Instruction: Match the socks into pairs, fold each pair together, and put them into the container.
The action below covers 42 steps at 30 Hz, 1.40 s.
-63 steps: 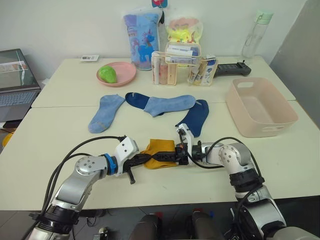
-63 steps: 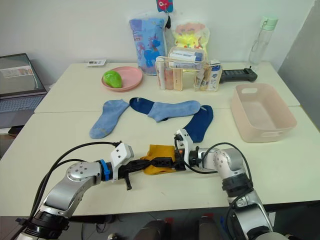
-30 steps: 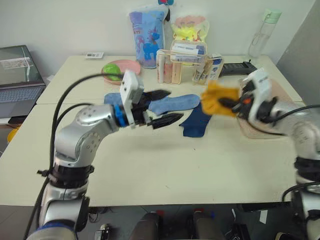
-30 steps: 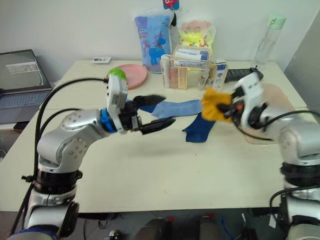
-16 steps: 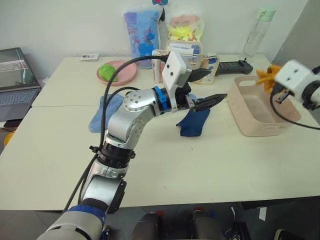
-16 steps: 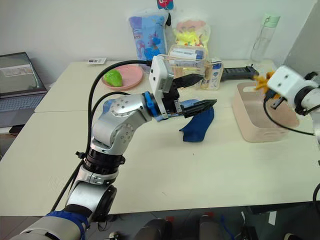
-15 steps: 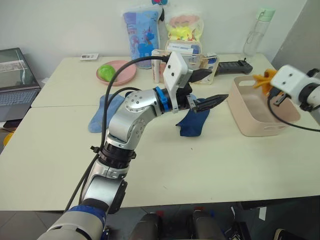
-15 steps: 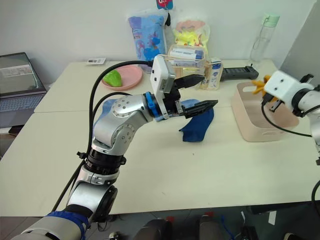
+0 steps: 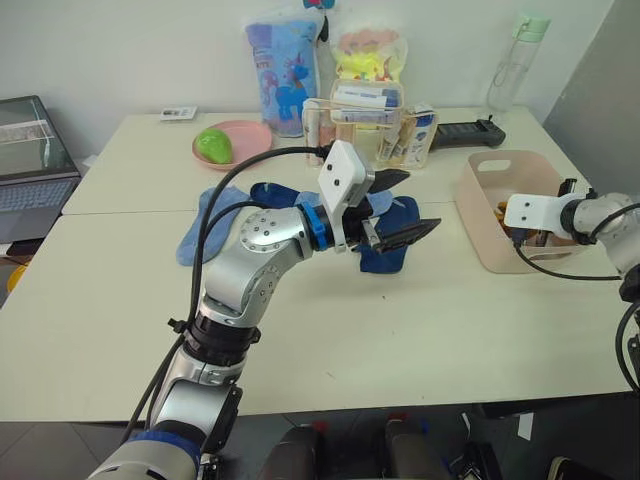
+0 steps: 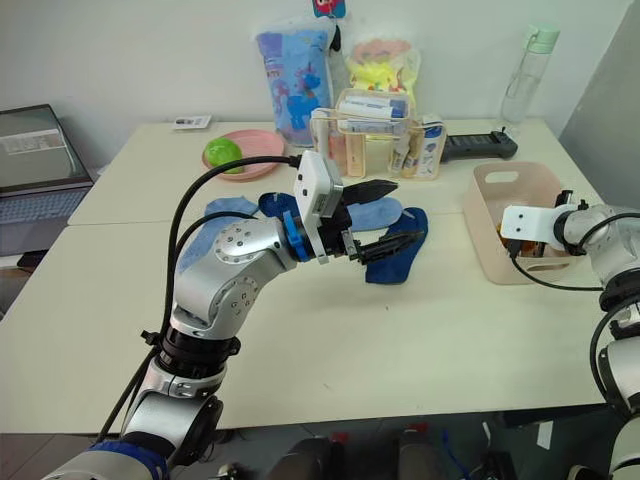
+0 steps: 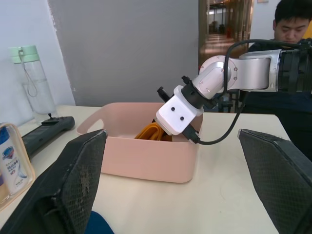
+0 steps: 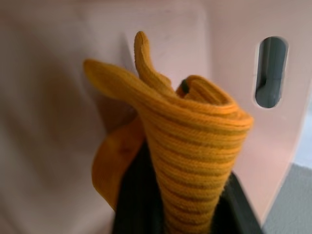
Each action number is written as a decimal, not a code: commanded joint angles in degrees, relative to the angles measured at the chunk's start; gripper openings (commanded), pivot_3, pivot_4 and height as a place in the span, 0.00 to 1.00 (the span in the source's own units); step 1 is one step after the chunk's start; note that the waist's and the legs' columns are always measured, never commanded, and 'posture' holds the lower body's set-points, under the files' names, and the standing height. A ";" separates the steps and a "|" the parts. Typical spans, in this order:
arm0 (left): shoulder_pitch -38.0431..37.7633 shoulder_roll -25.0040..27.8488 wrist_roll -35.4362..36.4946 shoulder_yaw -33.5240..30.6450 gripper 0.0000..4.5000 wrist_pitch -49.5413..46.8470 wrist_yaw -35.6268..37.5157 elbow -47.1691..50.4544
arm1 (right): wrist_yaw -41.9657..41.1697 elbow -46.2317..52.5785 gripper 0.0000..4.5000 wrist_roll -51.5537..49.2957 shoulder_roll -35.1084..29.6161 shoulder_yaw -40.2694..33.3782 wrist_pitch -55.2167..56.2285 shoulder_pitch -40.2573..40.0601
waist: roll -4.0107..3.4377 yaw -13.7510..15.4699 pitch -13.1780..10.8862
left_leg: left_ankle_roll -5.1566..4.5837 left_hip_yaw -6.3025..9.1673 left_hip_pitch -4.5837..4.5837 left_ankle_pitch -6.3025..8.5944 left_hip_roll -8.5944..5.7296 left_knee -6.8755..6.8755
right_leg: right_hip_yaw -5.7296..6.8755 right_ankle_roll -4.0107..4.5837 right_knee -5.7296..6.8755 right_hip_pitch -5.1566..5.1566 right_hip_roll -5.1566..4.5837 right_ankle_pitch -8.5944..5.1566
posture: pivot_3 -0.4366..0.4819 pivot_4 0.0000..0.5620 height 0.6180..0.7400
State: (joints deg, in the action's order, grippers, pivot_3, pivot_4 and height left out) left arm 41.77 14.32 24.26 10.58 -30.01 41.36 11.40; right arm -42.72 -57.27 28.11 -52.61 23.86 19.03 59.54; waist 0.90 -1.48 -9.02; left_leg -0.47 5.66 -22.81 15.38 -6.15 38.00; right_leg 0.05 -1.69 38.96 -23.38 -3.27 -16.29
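Frame centre: left gripper (image 9: 400, 208) hangs with fingers spread and empty, high above the navy sock (image 9: 385, 250) and light blue socks (image 9: 205, 225) lying on the table (image 9: 110, 310). Right edge: right gripper (image 11: 168, 134) reaches inside the pink container (image 9: 490, 235), fingers pinching the folded mustard-yellow pair (image 12: 185, 146), which sits low within the tub walls.

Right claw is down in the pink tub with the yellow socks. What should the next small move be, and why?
Probably open the right claw and let go. It is already inside the container, and the folded mustard-yellow pair is clamped around its fingers, close to the tub's inner wall. This pair needs no more carrying; once released, the arm can lift out for the blue socks on the table.
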 commanded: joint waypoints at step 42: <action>-22.74 10.77 -8.07 -18.07 1.00 7.64 -12.78 0.15 | 6.67 66.03 0.99 -30.15 27.52 -29.26 -42.65 -30.01 | 0.00 0.63 0.07 | 0.08 0.34 -0.13 0.04 -0.04 0.14 | 0.20 0.01 0.05 -0.10 0.00 0.01 | 0.48 0.27 1.00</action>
State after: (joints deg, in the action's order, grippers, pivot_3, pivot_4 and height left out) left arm 18.33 25.34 16.24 -6.78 -23.52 29.33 8.48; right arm -38.37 4.17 -2.33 -24.52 -4.26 -24.48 28.27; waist 0.90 -0.85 -8.95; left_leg -0.40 6.00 -22.97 15.42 -6.20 38.23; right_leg 0.24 -1.67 39.06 -23.48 -3.27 -16.27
